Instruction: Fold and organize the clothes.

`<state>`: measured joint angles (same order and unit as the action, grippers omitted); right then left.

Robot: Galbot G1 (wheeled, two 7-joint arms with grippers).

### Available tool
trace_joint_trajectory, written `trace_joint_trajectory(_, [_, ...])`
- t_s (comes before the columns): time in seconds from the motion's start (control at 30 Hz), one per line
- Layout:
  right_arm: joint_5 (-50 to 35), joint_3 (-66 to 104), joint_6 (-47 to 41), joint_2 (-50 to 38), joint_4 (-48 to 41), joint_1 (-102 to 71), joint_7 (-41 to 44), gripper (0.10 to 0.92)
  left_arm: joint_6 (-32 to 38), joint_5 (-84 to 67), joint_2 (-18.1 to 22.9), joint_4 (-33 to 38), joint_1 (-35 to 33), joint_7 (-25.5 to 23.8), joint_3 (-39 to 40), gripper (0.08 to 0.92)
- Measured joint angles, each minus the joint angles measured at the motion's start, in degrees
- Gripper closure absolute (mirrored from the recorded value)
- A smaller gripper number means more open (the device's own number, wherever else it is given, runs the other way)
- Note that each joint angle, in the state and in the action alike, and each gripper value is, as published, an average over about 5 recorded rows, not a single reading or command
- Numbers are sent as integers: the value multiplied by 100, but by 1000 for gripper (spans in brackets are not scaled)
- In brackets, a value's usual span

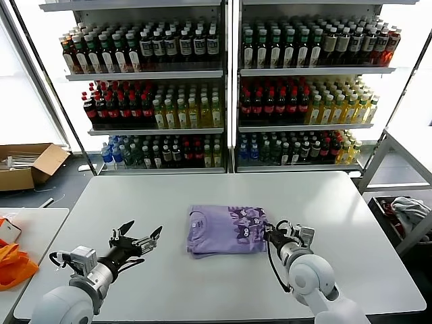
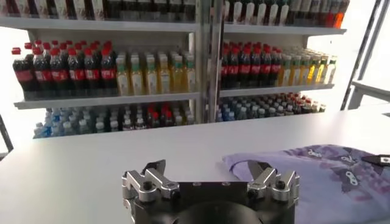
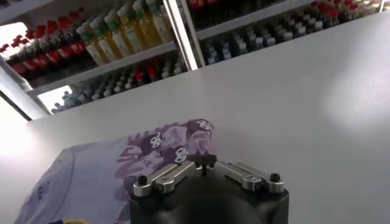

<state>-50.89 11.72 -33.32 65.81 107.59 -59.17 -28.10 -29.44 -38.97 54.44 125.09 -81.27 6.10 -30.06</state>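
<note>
R gripper [image 1: 273, 234] tips pinched together at folded tee [image 1: 227, 230] edge; I'd back off low, no snag. L gripper [image 1: 138, 240] spread, idle.

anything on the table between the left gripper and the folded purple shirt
Nothing: in the head view only bare white table separates the open left gripper from the folded shirt.

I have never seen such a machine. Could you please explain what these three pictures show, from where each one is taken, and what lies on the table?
It is a robot with two arms ending in grippers. One picture looks down from its head; the other two come from cameras on its wrists. On the white table lies a folded purple T-shirt with a dark print. The right gripper is at the shirt's edge, fingers shut; whether it pinches the cloth I cannot tell. The left gripper waits open over the table, apart from the shirt. Behind stand shelves of bottles.
</note>
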Motion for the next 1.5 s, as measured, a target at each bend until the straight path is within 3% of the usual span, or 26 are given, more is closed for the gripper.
trace_joint_trajectory(0.37, [2005,183,51,51,-98,49,674,566,-16,244,808,294,-204,14,160,177])
trace_joint_trajectory(0.77, [2908,-193,355,749,-71,-93,743,235,85,721,1304,406,-505,-88,271,177])
trace_joint_trajectory(1.13, [2476,-186,357,1099,-546,-173,333,202,109,1038,1519,355,-578,-156,402,177])
trace_joint_trajectory(1.5, [2192,-98,382,1149,-462,-436,141,203,111,1155,1547,327,-645,-255,433,177])
